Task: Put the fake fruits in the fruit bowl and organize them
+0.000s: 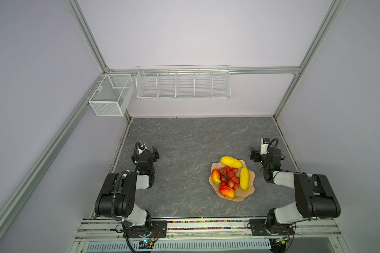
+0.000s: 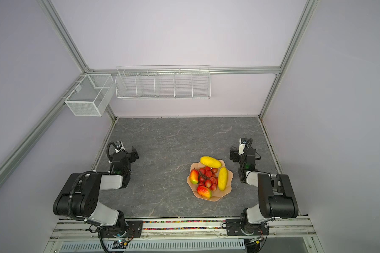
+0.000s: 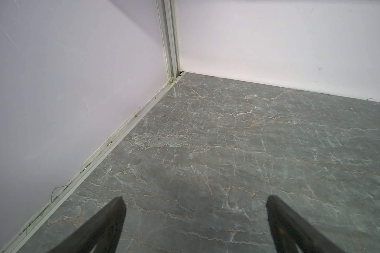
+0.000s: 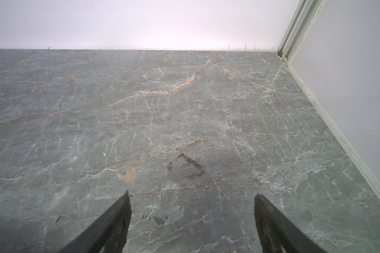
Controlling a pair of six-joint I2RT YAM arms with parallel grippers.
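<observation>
The work surface is a grey marbled tabletop (image 1: 184,140), bounded by pale walls on the far, left and right sides, with aluminium frame posts at the far corners. The near edge ends at a metal rail (image 1: 206,226) carrying both arm bases. Two white wire baskets (image 1: 183,84) hang on the walls above the far left of the table, clear of the surface.

The fruit bowl (image 1: 249,189), peach-pink with a wavy rim, sits right of centre, nearer the right arm. All fruit lies inside it: one yellow ridged fruit (image 1: 231,161) across the far rim, a second yellow ridged fruit (image 1: 244,178) along the right side, one mango-like fruit (image 1: 215,176) at the left, another mango-like fruit (image 1: 227,191) at the near side, and the red berry bunch (image 1: 230,177) in the middle. The far half of the table and the whole left half are open.

Both arms are folded back, elbows raised near their bases, forearms reaching toward the far wall. The left gripper (image 3: 194,202) hangs over bare table near the left wall edge, its fingers wide apart with nothing between them. The right gripper (image 4: 192,198) sits just beyond and to the right of the bowl, apart from it, fingers likewise spread over bare marble, holding nothing.
</observation>
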